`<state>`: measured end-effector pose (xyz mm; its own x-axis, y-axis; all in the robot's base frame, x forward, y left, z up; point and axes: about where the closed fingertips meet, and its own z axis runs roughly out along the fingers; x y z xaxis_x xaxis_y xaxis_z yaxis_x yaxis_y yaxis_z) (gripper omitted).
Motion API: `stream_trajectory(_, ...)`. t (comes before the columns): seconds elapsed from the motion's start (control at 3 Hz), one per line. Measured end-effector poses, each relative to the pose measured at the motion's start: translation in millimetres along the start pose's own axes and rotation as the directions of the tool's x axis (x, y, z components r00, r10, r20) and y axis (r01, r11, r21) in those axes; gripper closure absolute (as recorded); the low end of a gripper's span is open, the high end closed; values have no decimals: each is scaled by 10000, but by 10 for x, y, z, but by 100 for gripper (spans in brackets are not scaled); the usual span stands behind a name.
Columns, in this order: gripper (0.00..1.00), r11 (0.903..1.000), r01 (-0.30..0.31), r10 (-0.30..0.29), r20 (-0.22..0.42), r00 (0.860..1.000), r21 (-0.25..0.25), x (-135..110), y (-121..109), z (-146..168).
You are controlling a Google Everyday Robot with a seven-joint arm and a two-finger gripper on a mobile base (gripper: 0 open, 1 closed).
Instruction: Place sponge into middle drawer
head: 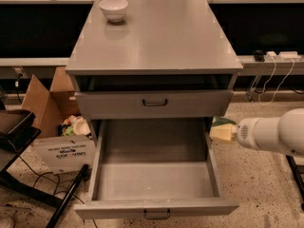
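Gripper [231, 132]: carried downward from the right on the white arm [275, 136], clamped on the sponge [221, 130]. Sponge: held green side up, just outside the right wall of the open middle drawer [154, 180].

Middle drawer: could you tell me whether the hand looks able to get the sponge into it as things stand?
Probably yes. The middle drawer is pulled out with bare floor showing, and the hand, holding the sponge, is just outside its right wall; only that wall lies between.
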<state>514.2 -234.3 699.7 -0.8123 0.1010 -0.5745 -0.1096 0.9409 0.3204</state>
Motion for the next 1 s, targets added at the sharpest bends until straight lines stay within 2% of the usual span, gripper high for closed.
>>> stream_trajectory(0.33,100,9987,277,-299,-522,9982,-433,203,263,371)
stream_trajectory(0.67,100,9895,280,-495,-1500,9874,-1417,849,742,1276)
stream_trajectory(1.0,100,9797,11,-405,-1926,9804,-2005,1245,956,1855)
